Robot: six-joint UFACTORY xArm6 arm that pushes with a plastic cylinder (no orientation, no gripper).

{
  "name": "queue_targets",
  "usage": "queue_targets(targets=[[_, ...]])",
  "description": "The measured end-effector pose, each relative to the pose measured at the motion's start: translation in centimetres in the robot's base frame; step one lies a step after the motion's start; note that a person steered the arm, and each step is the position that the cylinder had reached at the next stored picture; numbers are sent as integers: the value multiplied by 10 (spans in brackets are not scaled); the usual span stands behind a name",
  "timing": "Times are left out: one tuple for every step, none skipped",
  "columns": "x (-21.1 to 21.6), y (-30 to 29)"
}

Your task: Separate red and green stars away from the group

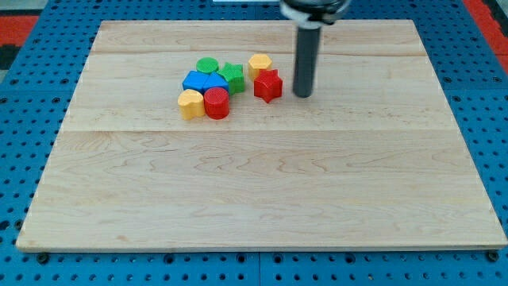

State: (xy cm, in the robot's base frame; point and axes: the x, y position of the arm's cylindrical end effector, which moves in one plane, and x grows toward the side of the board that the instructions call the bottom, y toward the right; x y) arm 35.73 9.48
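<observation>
My tip rests on the tabletop just to the view's right of the red star, a small gap between them; I carry no pincer. The green star sits further left, wedged among a green cylinder, a blue block and a red cylinder. Yellow blocks flank the cluster.

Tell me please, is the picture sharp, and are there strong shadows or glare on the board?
In the camera view the wooden board is evenly lit, without glare; the red star and green star look slightly soft; my tip, at the red star's right, casts only a faint shadow; the rod's top is cut off.
</observation>
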Motion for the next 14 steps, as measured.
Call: queue_targets(targets=[[-17, 34], [-18, 26], [-30, -51], [-32, -95], [-43, -65], [-65, -57], [-64, -109], [-38, -166], [-34, -150], [-9, -178], [25, -164], [32, -109], [32, -64], [24, -25]])
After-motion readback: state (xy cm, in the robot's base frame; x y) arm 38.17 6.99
